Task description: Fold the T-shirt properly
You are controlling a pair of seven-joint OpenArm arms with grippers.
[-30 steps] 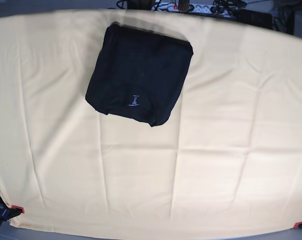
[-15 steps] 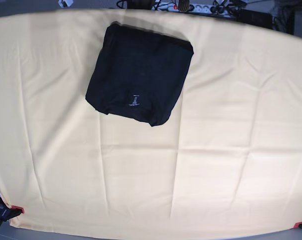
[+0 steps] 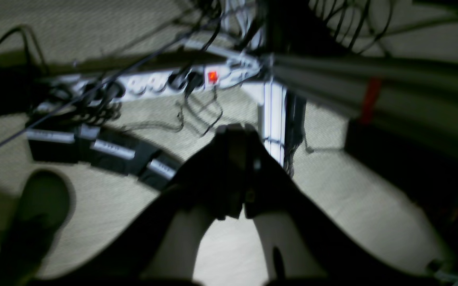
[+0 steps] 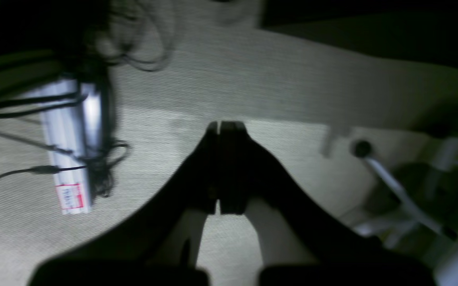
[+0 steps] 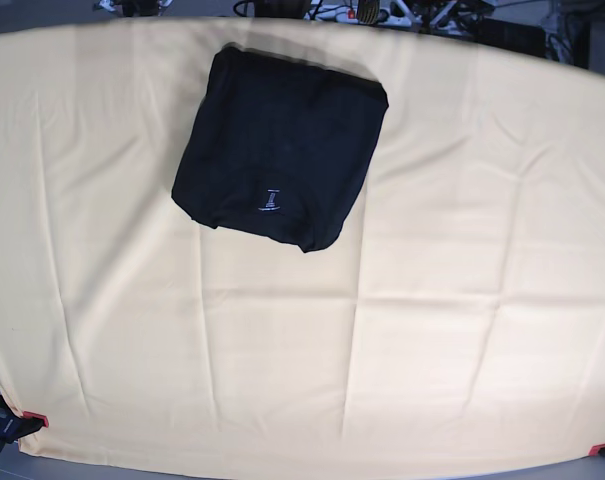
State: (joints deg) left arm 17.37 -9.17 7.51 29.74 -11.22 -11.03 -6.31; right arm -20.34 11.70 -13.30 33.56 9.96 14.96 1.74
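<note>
The black T-shirt (image 5: 279, 146) lies folded into a compact square on the far middle of the table, its tiny white logo (image 5: 269, 201) facing up near its front edge. Neither gripper touches it. My left gripper (image 3: 235, 131) is shut and empty, hanging over the grey floor beyond the table. My right gripper (image 4: 223, 125) is also shut and empty over the floor. In the base view only small pale bits of the arms show at the far edge, to the left (image 5: 132, 6) and to the right (image 5: 427, 12).
A pale yellow cloth (image 5: 432, 330) covers the table, held by red clamps at the front corners (image 5: 34, 418). On the floor behind the table are a power strip (image 3: 173, 81), tangled cables and an aluminium frame leg (image 4: 72, 147).
The T-shirt has not moved. Bits of both arms have come into sight along the far edge of the table.
</note>
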